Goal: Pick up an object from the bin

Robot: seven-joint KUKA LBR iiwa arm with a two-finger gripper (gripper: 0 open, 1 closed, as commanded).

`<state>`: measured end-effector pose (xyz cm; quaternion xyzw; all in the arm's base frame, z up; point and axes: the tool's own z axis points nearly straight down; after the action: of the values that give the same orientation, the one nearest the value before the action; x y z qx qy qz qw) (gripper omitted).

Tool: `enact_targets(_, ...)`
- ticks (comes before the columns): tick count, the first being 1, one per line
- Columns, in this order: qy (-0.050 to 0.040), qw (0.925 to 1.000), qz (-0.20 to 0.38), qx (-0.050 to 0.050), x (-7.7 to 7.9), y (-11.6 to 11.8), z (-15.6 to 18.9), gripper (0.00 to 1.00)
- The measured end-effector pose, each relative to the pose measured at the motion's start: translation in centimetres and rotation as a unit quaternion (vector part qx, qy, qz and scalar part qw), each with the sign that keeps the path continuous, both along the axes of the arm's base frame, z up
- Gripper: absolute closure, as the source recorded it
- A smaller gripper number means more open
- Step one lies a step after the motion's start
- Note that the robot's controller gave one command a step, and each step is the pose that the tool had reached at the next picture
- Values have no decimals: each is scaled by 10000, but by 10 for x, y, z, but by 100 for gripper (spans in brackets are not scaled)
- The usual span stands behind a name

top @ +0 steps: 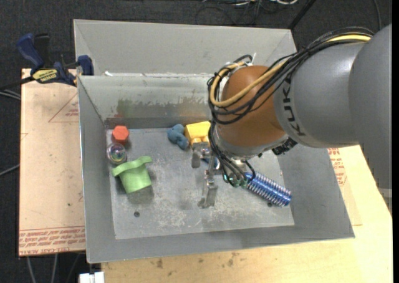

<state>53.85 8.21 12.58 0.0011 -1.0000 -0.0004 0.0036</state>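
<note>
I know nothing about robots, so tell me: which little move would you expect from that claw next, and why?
Probably a short sideways shift toward the blue ridged roller. The gripper hangs low over bare bin floor, with no object beneath it. That roller lies close by, just toward the view's right, while the green cup is farther off on the other side.

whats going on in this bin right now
A KUKA arm's gripper hangs low over bare floor in the middle of the grey bin, fingers apart with nothing between them. Nearest are a yellow block, a blue lump and a blue ridged coil. A green cup and an orange-capped bottle lie at the left.
</note>
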Motion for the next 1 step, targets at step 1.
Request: enact_targets(1,-72,9961,876,29,35,140,42,0)
